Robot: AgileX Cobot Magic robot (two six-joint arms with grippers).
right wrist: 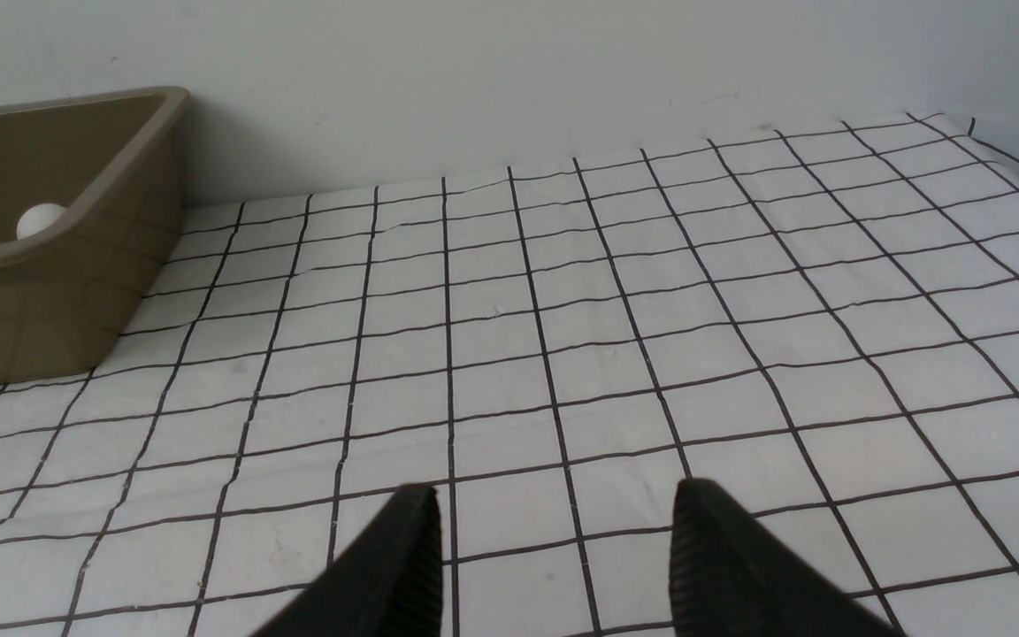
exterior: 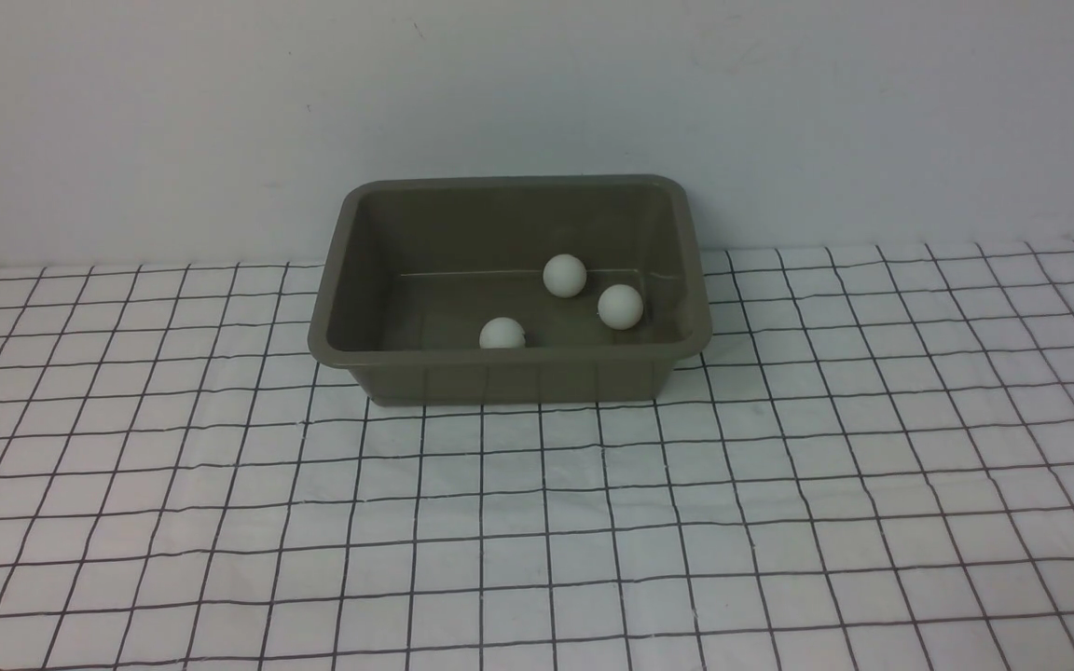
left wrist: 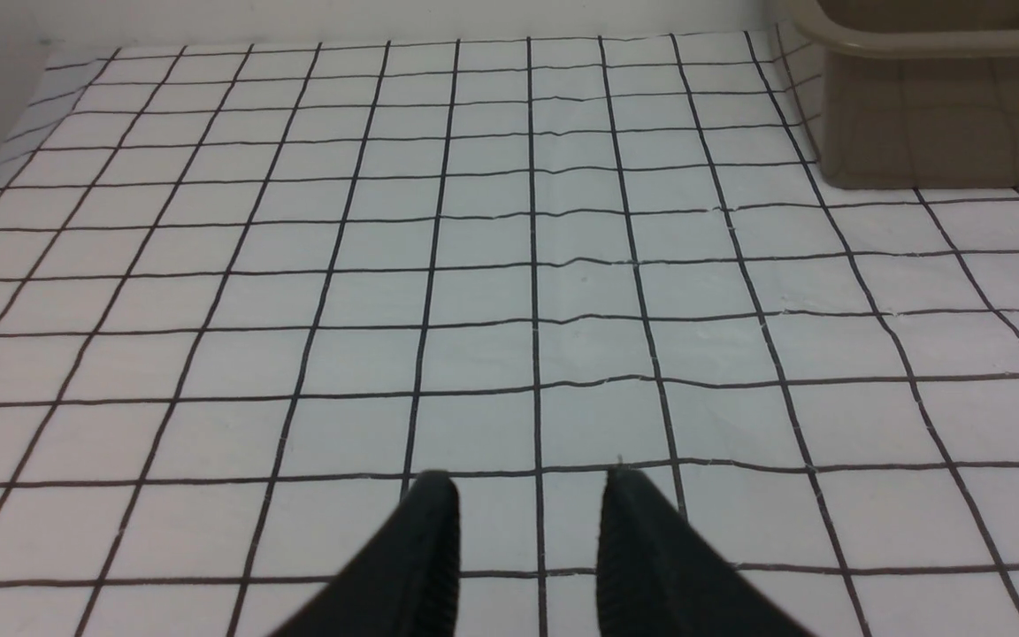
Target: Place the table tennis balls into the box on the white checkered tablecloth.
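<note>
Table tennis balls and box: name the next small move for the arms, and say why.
Probably just park both arms; the job looks finished. All three small matte white table tennis balls lie inside the olive-brown plastic box, none on the white checkered tablecloth. The left gripper and right gripper are open and empty.

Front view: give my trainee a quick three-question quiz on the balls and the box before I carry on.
1. How many balls lie inside the box?
2. True or false: one ball rests on the cloth outside the box.
3. The left gripper holds: A) a ball, B) nothing, C) the box rim.

Key: 1) three; 2) false; 3) B.
</note>
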